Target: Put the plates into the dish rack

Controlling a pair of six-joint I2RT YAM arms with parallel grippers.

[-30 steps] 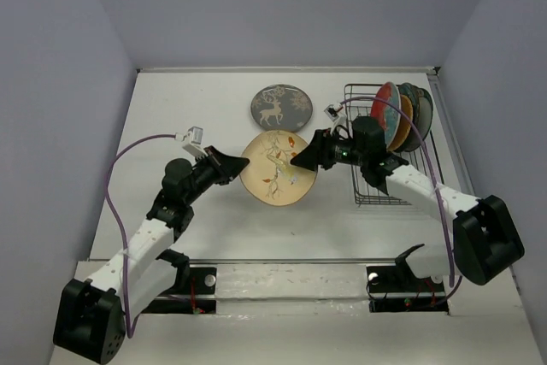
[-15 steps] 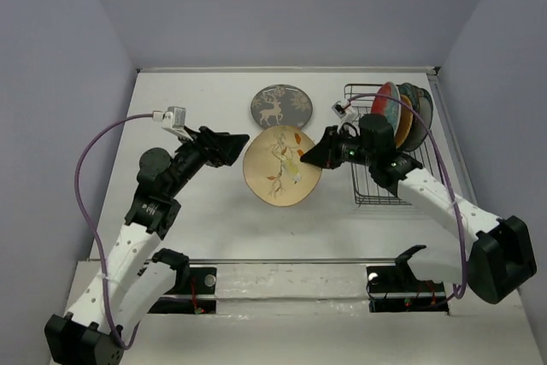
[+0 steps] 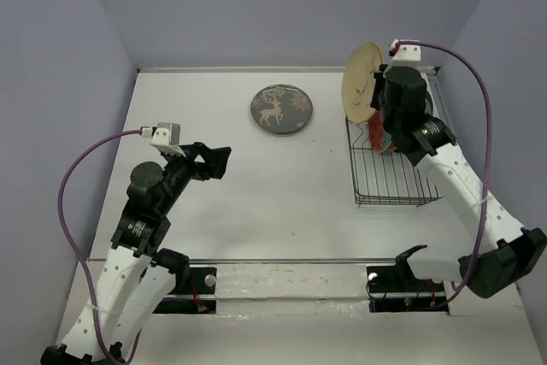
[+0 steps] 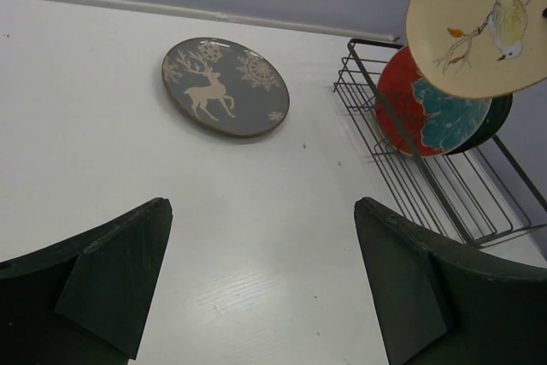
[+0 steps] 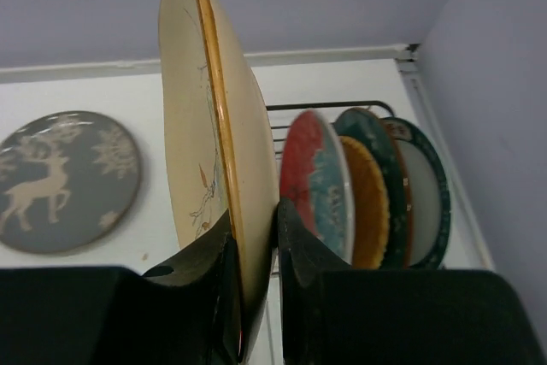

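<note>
Right gripper (image 5: 255, 254) clamps cream plate (image 5: 214, 108) upright above rack (image 3: 389, 185); left gripper (image 4: 261, 211) wide open, empty; deer plate (image 3: 281, 109) lies flat.

You have a white bench (image 3: 222, 203) carrying the grey deer plate (image 3: 281, 109), flat near the far edge, and the black dish rack (image 3: 389, 181) along its right side.

even soft light, faint shadows, near jaws blurred
</note>
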